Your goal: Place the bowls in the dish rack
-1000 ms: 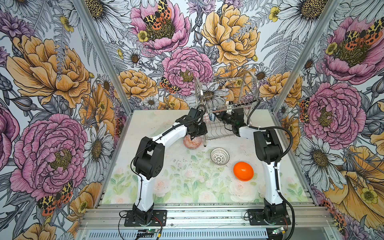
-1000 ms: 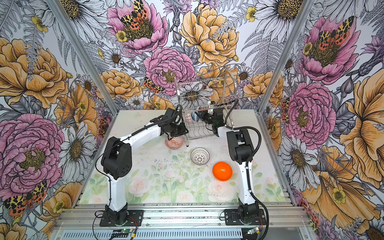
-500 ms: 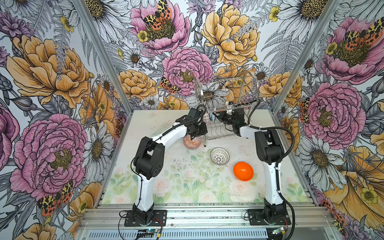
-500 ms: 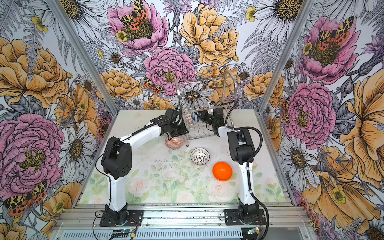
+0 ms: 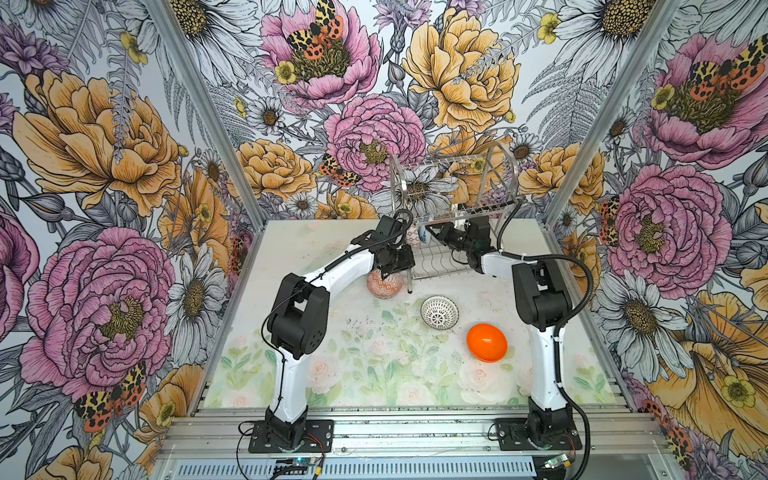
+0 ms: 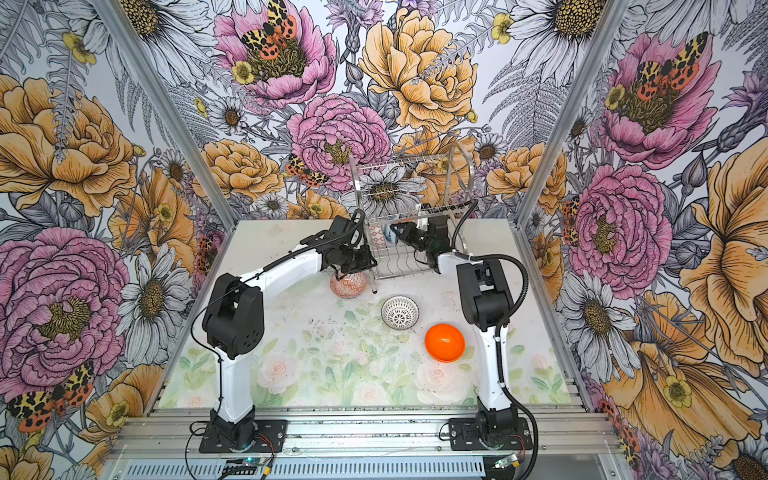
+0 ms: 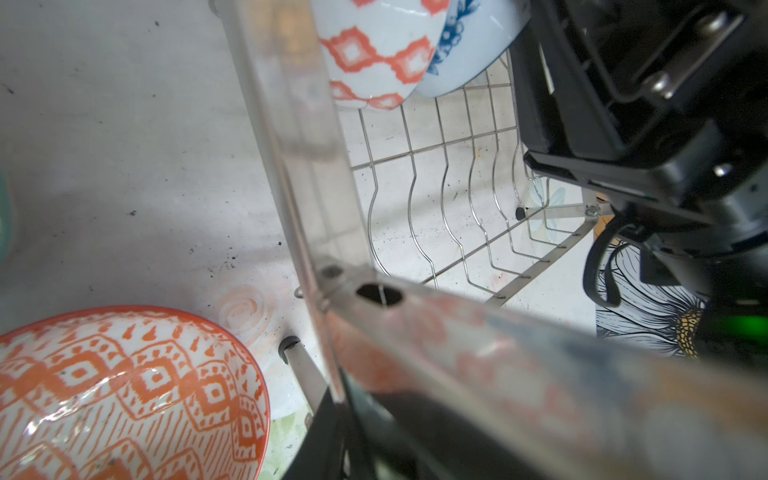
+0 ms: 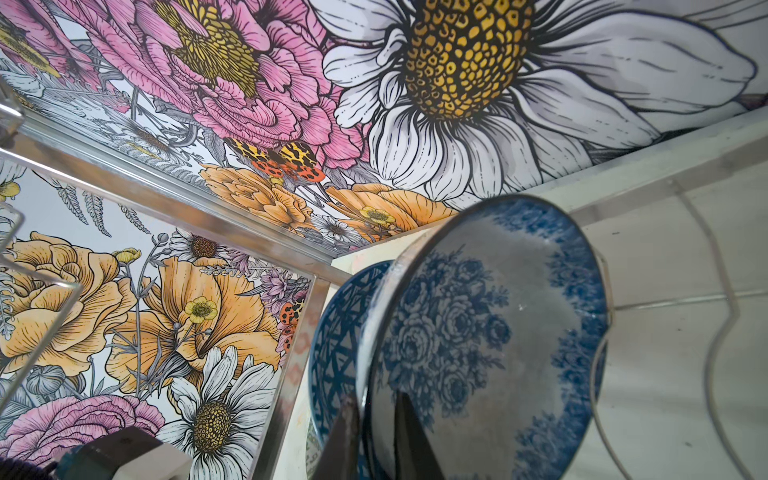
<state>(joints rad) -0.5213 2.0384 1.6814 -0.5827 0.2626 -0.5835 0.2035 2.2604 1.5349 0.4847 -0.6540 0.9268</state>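
**Clerk:** Floral walls (image 5: 104, 137), flower-print bench (image 5: 361, 374). Stock in the rack (image 7: 299, 166)?

**Checker:** Two bowls, on edge in the lower tier: diamond bowl (image 7: 374, 54) (blue lattice inside (image 8: 336, 353)), rose bowl (image 8: 478, 332).

**Clerk:** Right hand (image 8: 376, 411)?

**Checker:** Inside the rack, fingers (image 8: 411, 444) narrow, one each side of the rose bowl's rim; reads as a pinch. Diamond bowl just beyond it.

**Clerk:** Left hand (image 5: 387, 274)?

**Checker:** Right over the orange-print bowl (image 5: 386, 289), hard by the rack's near corner. Fingers mostly hidden; spread or pressed together, cannot tell. Whether it touches bowl or rack, cannot tell.

**Clerk:** Outstanding?

**Checker:** Three on the bench: orange-print bowl under the left hand; black lattice bowl (image 5: 439, 312) and plain orange bowl (image 5: 486, 343) well clear of both hands, toward the arm bases (image 5: 291, 440).

**Clerk:** Progress?

**Checker:** About half, by my count; second bowl seems seated, not yet released. Left to do, as I judge: open the right hand, back out, then three pick-ups. Slots stand free on the right hand's side of the rose bowl.
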